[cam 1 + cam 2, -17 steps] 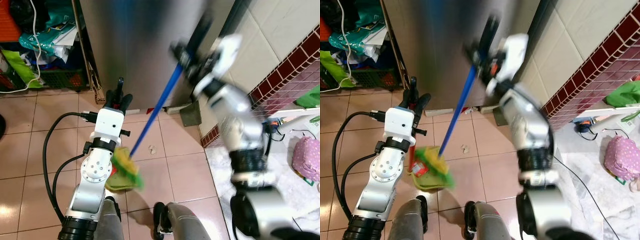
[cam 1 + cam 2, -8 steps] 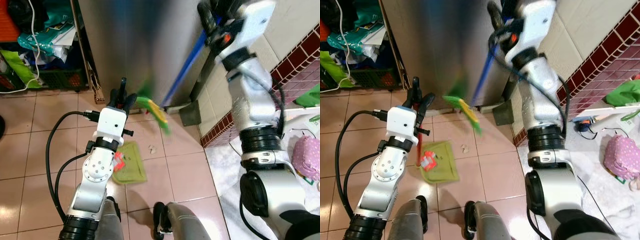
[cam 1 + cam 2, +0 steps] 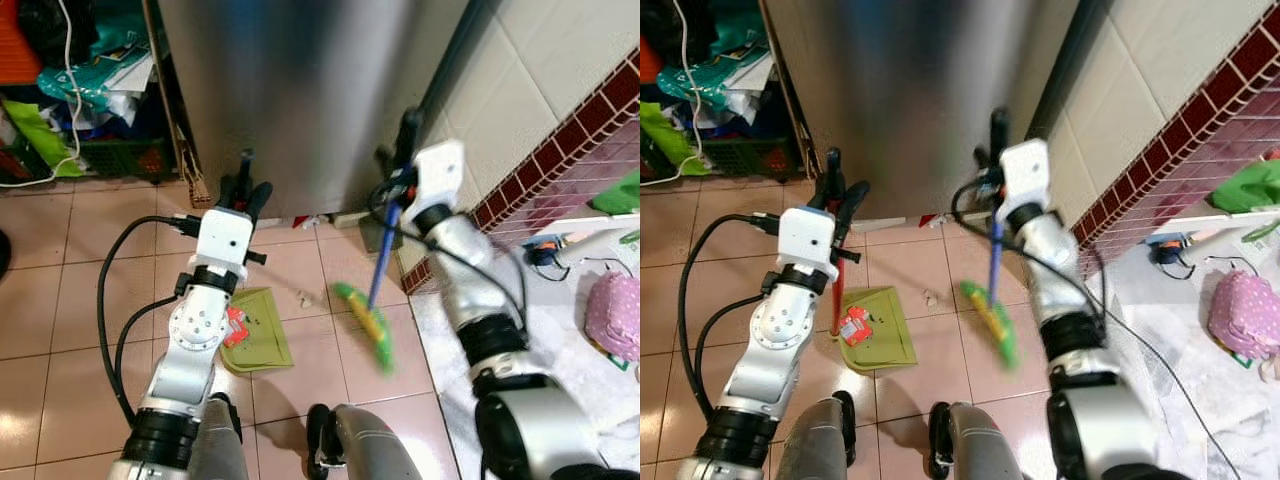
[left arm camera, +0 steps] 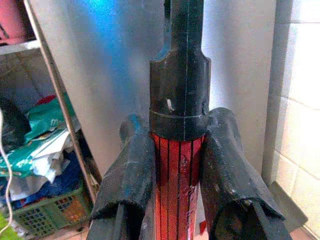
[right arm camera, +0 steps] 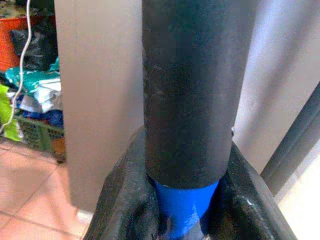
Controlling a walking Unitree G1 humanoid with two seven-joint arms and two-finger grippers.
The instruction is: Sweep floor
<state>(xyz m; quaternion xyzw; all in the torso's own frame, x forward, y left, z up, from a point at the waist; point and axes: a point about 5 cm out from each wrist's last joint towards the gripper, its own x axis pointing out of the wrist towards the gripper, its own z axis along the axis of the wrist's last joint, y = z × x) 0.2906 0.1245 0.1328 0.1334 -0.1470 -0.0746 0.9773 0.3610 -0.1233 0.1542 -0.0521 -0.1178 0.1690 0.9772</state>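
Note:
A green dustpan (image 3: 262, 340) lies on the pink tiled floor with a red scrap (image 3: 236, 325) inside it. My left gripper (image 3: 243, 185) is shut on the dustpan's upright red handle (image 4: 177, 165), just below its black cap. My right gripper (image 3: 405, 150) is shut on the blue handle (image 3: 380, 265) of a broom, at its black grip (image 5: 187, 100). The broom's green and yellow head (image 3: 365, 325), blurred, sits low over the floor to the right of the dustpan. A small white crumb (image 3: 303, 296) lies between the dustpan and the broom head.
A tall steel fridge (image 3: 290, 90) stands right ahead. Bags and a green crate (image 3: 90, 150) fill the back left. A tiled wall with a dark red band (image 3: 570, 130) closes the right side, with a pink bag (image 3: 612, 315) on the pale floor there.
The broom head left the dustpan, swung up towards the fridge, and has come down to the right of the dustpan. My right arm dropped lower. The left arm barely moved.

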